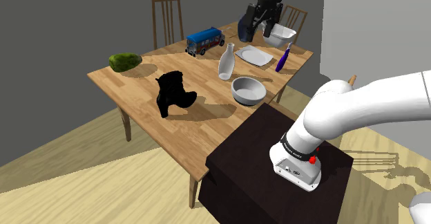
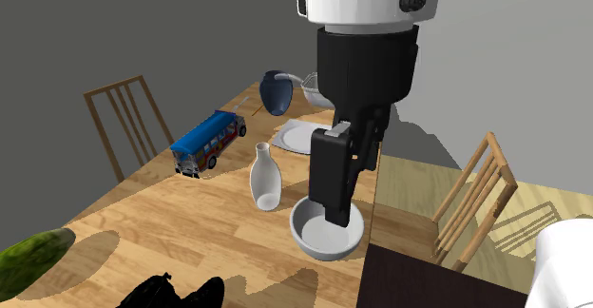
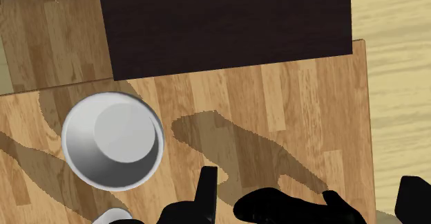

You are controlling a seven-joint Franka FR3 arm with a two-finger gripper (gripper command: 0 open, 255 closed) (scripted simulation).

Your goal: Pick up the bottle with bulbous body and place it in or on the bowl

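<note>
The open gripper point(image 1: 255, 29) hangs high over the table point(image 1: 138, 95) and holds nothing.

The big wood table has the dark stand point(image 1: 255, 160) against one edge, and the white arm point(image 1: 373, 105) goes up from the stand. A black boot point(image 1: 173, 95) stands near one end of the table. A blue bus point(image 1: 204, 41) sits near the edge by the chairs. The grey bowl point(image 1: 248, 90) sits at the edge by the stand. The white bottle point(image 1: 226, 62) stands upright just beside the bowl, between it and the bus.
</note>
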